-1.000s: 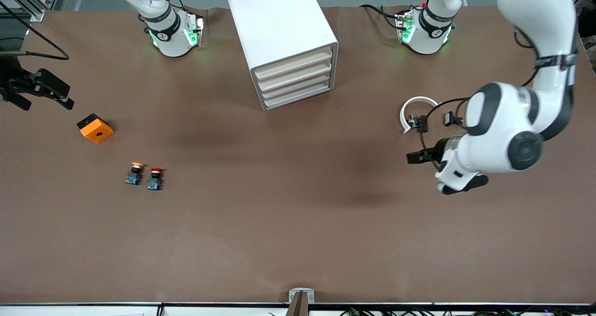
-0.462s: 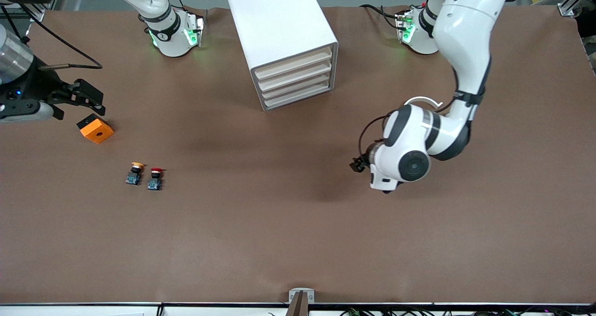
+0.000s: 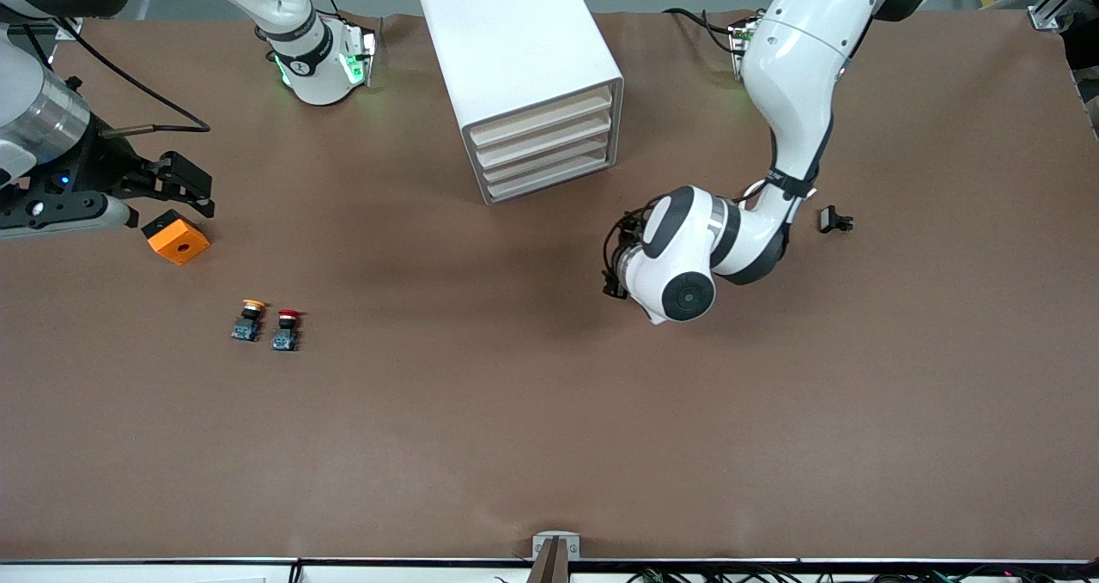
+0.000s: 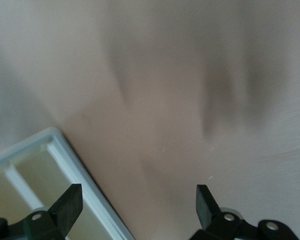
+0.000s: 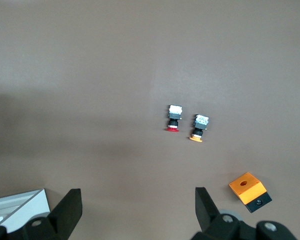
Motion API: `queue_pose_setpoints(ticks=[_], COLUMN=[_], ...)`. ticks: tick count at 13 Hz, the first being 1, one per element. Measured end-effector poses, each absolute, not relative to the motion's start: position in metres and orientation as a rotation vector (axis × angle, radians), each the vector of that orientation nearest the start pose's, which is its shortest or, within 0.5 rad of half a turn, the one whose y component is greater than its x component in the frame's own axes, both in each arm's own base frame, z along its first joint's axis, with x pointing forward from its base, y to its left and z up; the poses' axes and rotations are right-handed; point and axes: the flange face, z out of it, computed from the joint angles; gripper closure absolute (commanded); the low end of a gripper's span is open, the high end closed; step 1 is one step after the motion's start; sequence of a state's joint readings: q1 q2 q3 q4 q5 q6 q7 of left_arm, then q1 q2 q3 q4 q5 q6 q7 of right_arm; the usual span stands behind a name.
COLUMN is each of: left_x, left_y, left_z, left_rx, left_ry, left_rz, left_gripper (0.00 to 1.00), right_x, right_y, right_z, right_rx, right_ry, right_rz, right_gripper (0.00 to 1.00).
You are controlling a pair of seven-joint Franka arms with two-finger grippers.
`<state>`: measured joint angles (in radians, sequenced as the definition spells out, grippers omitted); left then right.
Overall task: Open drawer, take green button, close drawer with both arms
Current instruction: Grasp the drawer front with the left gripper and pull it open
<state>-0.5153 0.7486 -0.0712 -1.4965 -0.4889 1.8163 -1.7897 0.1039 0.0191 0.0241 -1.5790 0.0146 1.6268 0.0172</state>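
Both arms have swung in toward the middle since a second ago. The left arm has come over from its end of the tabletop [image 3: 549,446], and its left claw [image 4: 135,210] now hangs over the bare brown top just beside the white cabinet [image 3: 519,68]. Its two black fingers [image 4: 70,202] stand wide apart and hold nothing. In the left wrist view, a corner of the cabinet sits right by one finger.

The right claw [image 3: 185,184] has slid in from the edge and now hangs high above the orange block [image 3: 178,241]. It is wide open and empty too.

All four drawers [image 3: 545,141] are shut, with their cream fronts facing the front camera and a bit toward the left arm's end. Each front runs long and flat across the cabinet. No green button shows anywhere; I think it is inside a drawer. Only the orange-capped button [image 3: 248,319] and the red-capped button [image 3: 286,329] sit out on the tabletop, side by side.

The left claw is much nearer to the drawers, so I think it should pull one open. It is off to the side of the fronts and needs to come round to face them.
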Motion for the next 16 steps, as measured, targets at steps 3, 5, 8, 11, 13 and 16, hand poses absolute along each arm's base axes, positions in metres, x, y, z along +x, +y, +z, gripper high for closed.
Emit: queue_pose_setpoints(ticks=[3, 5, 8, 11, 13, 16], left_x=[0.515, 0.503, 0.480, 0.463, 0.455, 0.439], left_y=[-0.427, -0.442, -0.452, -0.453, -0.455, -0.461], left_z=[0.196, 0.188, 0.175, 0.169, 0.159, 0.135], left_rx=[-1.878, -1.696, -1.457, -1.347, -1.320, -1.291], left_ry=[-1.925, -1.969, -1.922, -1.827, -1.806, -1.776], left_rz=[1.090, 1.227, 1.293, 1.311, 1.298, 1.280], left_gripper=[0.00, 0.00, 0.13, 0.29, 0.41, 0.58], right_x=[0.558, 0.553, 0.539, 0.533, 0.530, 0.517], right_y=[0.097, 0.124, 0.176, 0.208, 0.226, 0.266], right_z=[0.613, 0.612, 0.611, 0.600, 0.590, 0.577], right_rx=[-3.121, -3.122, -3.120, -3.121, -3.120, -3.123], right_ry=[-0.101, -0.043, 0.091, 0.221, 0.319, 0.423], right_rz=[-0.032, -0.026, -0.015, 0.019, 0.043, 0.075], right_gripper=[0.00, 0.00, 0.00, 0.00, 0.00, 0.00])
